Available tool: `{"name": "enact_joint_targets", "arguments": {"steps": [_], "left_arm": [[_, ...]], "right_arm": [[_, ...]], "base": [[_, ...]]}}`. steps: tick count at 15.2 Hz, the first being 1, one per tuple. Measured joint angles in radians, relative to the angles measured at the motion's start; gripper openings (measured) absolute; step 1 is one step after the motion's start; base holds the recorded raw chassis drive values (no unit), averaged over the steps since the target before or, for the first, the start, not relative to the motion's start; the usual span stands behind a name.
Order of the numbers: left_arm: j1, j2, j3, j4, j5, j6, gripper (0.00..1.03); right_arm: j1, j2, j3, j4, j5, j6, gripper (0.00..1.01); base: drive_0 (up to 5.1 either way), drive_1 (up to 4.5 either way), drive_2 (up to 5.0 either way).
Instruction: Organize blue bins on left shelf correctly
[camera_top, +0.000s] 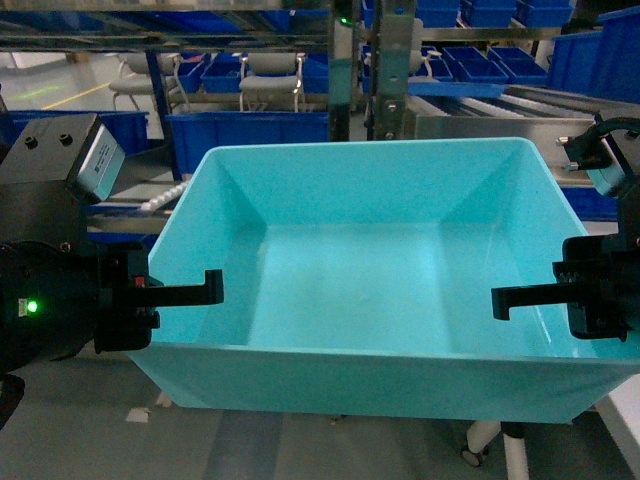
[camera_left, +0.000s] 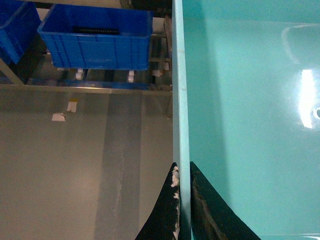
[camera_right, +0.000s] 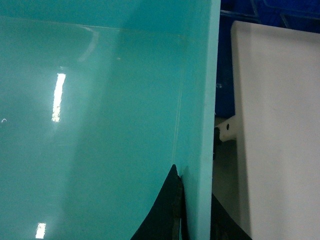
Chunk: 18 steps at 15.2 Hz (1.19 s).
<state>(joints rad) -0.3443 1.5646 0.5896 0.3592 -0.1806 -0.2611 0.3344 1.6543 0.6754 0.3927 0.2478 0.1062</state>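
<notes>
The turquoise bin (camera_top: 380, 290) is clamped at both side walls by the left end effector (camera_top: 205, 290) and right end effector (camera_top: 505, 300); slippage could be caused by thin wall grips

Both pincers (camera_top: 205, 290) (camera_top: 505, 300) grip the turquoise bin (camera_top: 370, 260) by opposite walls.

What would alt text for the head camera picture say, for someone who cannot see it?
A large empty turquoise bin fills the picture, held up by the left end effector on one side wall and the right end effector on the other. Behind it stands a steel shelf carrying dark blue bins.
</notes>
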Motion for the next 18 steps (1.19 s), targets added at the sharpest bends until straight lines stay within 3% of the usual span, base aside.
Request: {"name": "enact_joint_targets", "arguments": {"steps": [13,18], "left_arm": [[0.0,0.0,0.0,0.0,0.0,0.0,0.02],[0.003,0.0,0.0,-0.001,-0.002,0.0,0.02]], "right_arm": [[0.0,0.0,0.0,0.0,0.0,0.0,0.02],[0.005,0.0,0.0,0.001,0.002,-0.002,0.02]], "base": [[-4.5,4.03,0.5],[-0.1,1.2,-1.5]]}}
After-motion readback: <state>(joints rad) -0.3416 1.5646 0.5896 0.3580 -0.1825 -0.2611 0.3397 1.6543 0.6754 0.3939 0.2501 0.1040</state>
